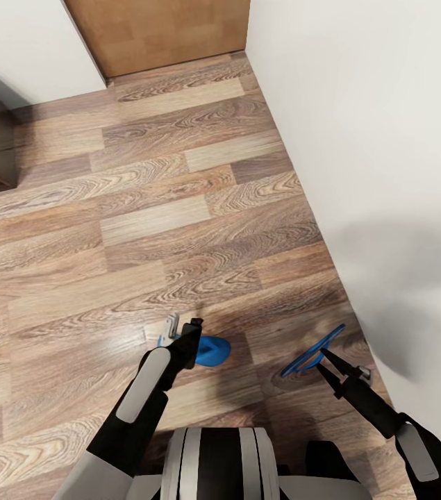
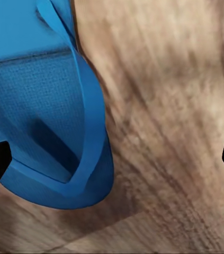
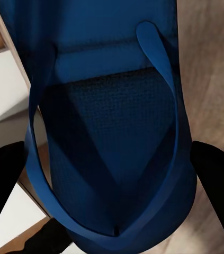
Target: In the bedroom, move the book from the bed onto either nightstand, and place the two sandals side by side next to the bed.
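Head view: wood-plank floor (image 1: 144, 229) meets a white wall (image 1: 387, 139) at three o'clock. The left claw (image 1: 182, 326) hovers over one sandal (image 1: 210, 349) lying flat.

Left wrist view: fingers spread wide, gripping nothing.

Right wrist view: the right claw (image 3: 112, 190) straddles the second sandal (image 3: 112, 132), seemingly pinching it for carrying.

Bare floor (image 1: 144, 208) ahead lies open; white wall (image 1: 373, 139) crowds the right

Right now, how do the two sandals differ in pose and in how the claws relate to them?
The left sandal lies flat on the wood floor; the right sandal is tilted up on edge, off the floor. The left claw is open above its sandal, not gripping; the right claw pinches its sandal. The left sandal looks bright, the right one shadowed near the wall. Both are blue flip-flops with Y straps.
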You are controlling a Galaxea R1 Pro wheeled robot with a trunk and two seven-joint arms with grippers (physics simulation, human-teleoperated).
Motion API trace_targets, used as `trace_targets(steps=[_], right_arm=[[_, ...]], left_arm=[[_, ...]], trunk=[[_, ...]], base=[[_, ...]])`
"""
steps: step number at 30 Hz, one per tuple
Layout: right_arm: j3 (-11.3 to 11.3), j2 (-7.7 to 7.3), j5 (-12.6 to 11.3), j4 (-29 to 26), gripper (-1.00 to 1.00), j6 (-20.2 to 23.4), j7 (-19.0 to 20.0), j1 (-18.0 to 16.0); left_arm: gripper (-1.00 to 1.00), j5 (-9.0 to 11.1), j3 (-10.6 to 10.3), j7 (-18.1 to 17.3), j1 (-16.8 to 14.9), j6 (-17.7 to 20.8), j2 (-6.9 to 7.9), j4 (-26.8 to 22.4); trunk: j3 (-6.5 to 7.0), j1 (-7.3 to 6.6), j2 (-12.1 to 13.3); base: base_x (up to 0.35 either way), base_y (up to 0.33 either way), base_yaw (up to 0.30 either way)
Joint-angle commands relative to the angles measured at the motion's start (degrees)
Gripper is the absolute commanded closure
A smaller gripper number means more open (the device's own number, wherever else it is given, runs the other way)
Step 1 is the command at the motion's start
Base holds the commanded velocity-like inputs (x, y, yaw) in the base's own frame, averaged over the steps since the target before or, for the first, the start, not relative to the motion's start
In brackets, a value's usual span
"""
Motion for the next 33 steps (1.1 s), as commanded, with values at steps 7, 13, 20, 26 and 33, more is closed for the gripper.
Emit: trace_targets(steps=[7, 13, 20, 26, 33], right_arm=[[-0.2, -0.10, -0.3, 0.0, 1.00, 0.8, 0.1, 0.0], [-0.2, -0.11, -0.3, 0.0, 1.00, 0.8, 0.1, 0.0], [-0.2, -0.11, -0.3, 0.0, 1.00, 0.8, 0.1, 0.0], [-0.3, -0.11, -0.3, 0.0, 1.00, 0.8, 0.1, 0.0], [-0.3, -0.11, -0.3, 0.0, 1.00, 0.8, 0.1, 0.0]], left_arm=[[-1.00, 1.9, -0.1, 0.2, 0.0, 0.1, 0.04, 0.0], [-1.00, 1.9, -0.1, 0.2, 0.0, 0.0, 0.16, 0.0], [-1.00, 1.7, 0.1, 0.2, 0.0, -0.3, 0.34, 0.6], [-1.00, 1.6, 1.2, 0.0, 0.0, -0.9, 0.42, 4.9], [-1.00, 1.5, 2.2, -0.1, -0.1, -1.6, 0.39, 7.4]], trunk=[[-0.02, -0.01, 0.0], [-0.02, -0.01, 0.0], [-0.02, -0.01, 0.0], [-0.02, -0.01, 0.0], [-0.02, -0.01, 0.0]], base=[[0.000, 0.000, 0.000], [0.000, 0.000, 0.000], [0.000, 0.000, 0.000], [0.000, 0.000, 0.000], [0.000, 0.000, 0.000]])
